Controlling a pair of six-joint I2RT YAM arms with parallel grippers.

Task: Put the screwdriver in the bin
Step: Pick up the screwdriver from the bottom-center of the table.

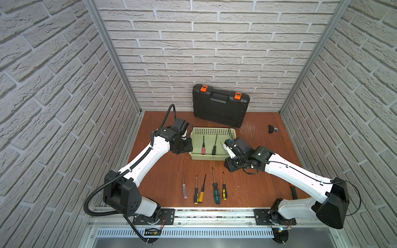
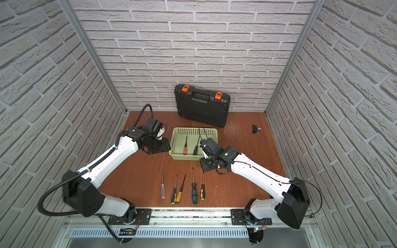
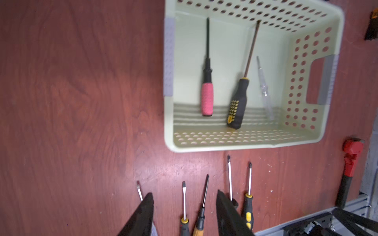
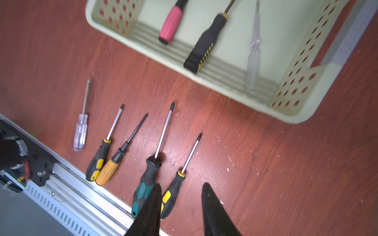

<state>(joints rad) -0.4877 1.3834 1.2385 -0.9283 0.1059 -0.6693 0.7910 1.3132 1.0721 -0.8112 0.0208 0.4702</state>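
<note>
The pale green bin [image 1: 206, 157] [image 2: 185, 157] stands mid-table. In it lie a pink-handled screwdriver [image 3: 207, 98], a black-and-yellow one [image 3: 237, 106] and a clear one [image 3: 264, 90]. Several more screwdrivers lie in a row near the front edge, from a clear-handled one [image 1: 184, 190] to a green one [image 1: 216, 192] and a small black-and-yellow one [image 4: 173, 190]. My left gripper [image 3: 185, 195] [image 1: 182, 148] hovers just left of the bin, open and empty. My right gripper [image 4: 181, 185] [image 1: 231, 165] hangs by the bin's near right corner, open with nothing between its fingers.
A black toolcase [image 1: 221, 105] with orange latches leans on the back wall behind the bin. A small black object [image 1: 272, 128] lies at the back right. A red-headed tool [image 3: 350, 161] lies near the right arm. An aluminium rail [image 1: 212, 212] runs along the front.
</note>
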